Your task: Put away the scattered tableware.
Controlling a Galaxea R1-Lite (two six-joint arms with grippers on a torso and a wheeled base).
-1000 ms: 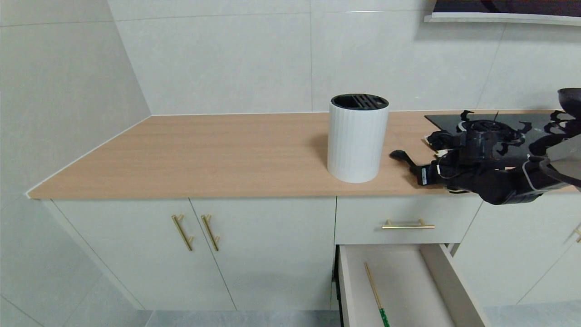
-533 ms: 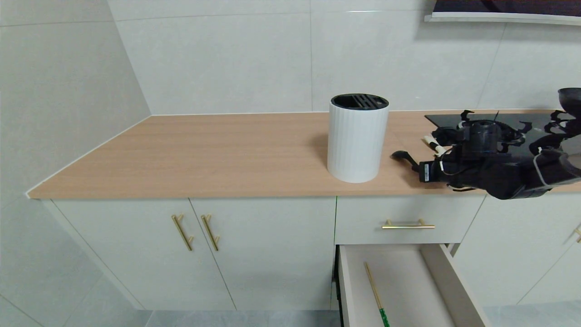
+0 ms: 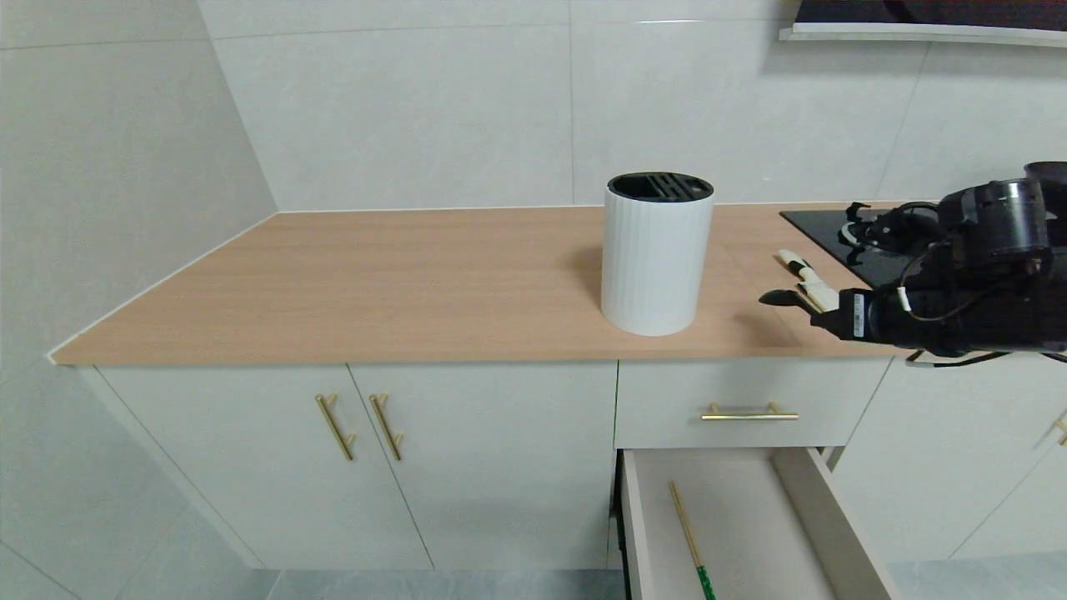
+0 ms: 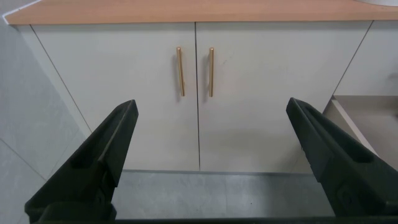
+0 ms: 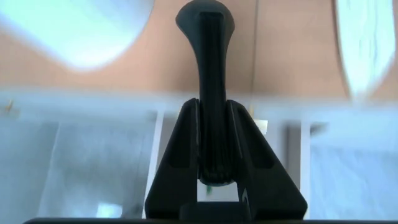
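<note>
Pale tiled walls close in a long wood-grain worktop (image 3: 400,279), with cream cupboards under it and, at the lower right of the head view, an open drawer (image 3: 631,517) holding one chopstick (image 3: 688,533). At the right of that frame my right gripper (image 3: 821,310) hangs over the worktop's front edge, its fingers (image 5: 180,143) clamped from both sides on a black-handled utensil (image 3: 775,297). The rounded butt of the handle pokes out towards the ribbed white holder (image 3: 656,254), and the working end is hidden behind my grip, so I cannot say what kind of piece it is. I judge the handle to be moulded plastic: light, stiff, not fragile, but smooth enough to swivel or slide between flat pads. The straight shaft just behind the bulb, where I have it, looks like the sound place to hold. A second piece, a cream-handled utensil (image 3: 807,277), lies on the worktop just beyond the black one, near the corner of the black hob (image 3: 821,225). My left gripper (image 4: 211,109) is down in front of the cupboard doors with its fingers wide apart and nothing between them. As for writing, I see none on the handle or the holder (a small white label on my right wrist carries print too fine to read).
</note>
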